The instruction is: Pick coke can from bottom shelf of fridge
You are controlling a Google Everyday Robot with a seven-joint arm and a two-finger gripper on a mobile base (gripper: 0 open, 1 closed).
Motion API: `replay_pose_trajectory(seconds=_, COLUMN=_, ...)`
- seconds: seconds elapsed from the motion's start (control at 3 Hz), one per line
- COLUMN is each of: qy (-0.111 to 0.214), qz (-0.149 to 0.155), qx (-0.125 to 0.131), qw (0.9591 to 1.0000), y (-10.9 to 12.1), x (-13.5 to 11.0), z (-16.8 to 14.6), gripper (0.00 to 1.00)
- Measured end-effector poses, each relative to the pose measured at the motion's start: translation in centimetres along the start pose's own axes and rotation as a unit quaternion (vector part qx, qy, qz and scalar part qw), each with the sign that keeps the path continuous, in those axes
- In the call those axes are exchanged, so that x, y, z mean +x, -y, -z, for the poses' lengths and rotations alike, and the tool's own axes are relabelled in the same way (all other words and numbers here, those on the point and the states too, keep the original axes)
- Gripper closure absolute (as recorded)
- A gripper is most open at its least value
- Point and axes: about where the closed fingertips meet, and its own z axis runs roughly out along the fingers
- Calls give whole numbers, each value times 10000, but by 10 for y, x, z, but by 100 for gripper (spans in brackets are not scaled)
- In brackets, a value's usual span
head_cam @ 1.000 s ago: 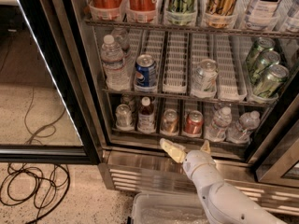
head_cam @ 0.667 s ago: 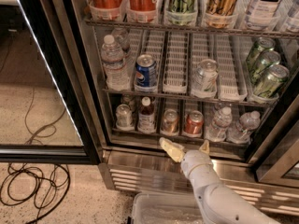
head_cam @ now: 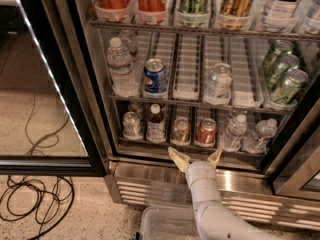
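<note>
The fridge (head_cam: 95, 109) stands open with its black-framed glass door (head_cam: 45, 84) swung to the left. On the bottom shelf (head_cam: 165, 145) the red coke can (head_cam: 205, 132) stands upright, right of a copper-brown can (head_cam: 180, 130). My gripper (head_cam: 197, 158) is open and empty. It sits just in front of the shelf's edge, below the coke can and a little to its left, apart from it. One fingertip (head_cam: 177, 157) points toward the copper-brown can, the other (head_cam: 216, 156) lies under the coke can.
On the bottom shelf, a clear can (head_cam: 132, 124) and a brown bottle (head_cam: 156, 124) stand at the left and water bottles (head_cam: 234, 132) at the right. A blue Pepsi can (head_cam: 155, 77) is on the shelf above. The steel base grille (head_cam: 150, 189), a clear plastic bin (head_cam: 167, 225) and floor cables (head_cam: 35, 199) lie below.
My gripper has shifted very slightly to the left in front of the bottom shelf. The cans and bottles have not moved.
</note>
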Motion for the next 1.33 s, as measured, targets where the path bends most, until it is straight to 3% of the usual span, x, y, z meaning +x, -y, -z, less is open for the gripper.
replay_pose_trajectory(seconds=0.33, qy=120, qz=40, qx=242, qw=9996, y=12, x=-7, z=0, gripper=0)
replay_pose_trajectory(seconds=0.67, qy=66, qz=-57, qx=263, qw=9996, y=8, x=-4, z=-4, gripper=0)
replay_pose_trajectory(seconds=1.0, qy=88, qz=-468, qx=554, qw=9973, y=15, x=-6, z=-16, gripper=0)
replay_pose_trajectory(seconds=1.33, qy=201, qz=-629, qx=849, qw=9942, y=28, x=-12, z=-23, gripper=5)
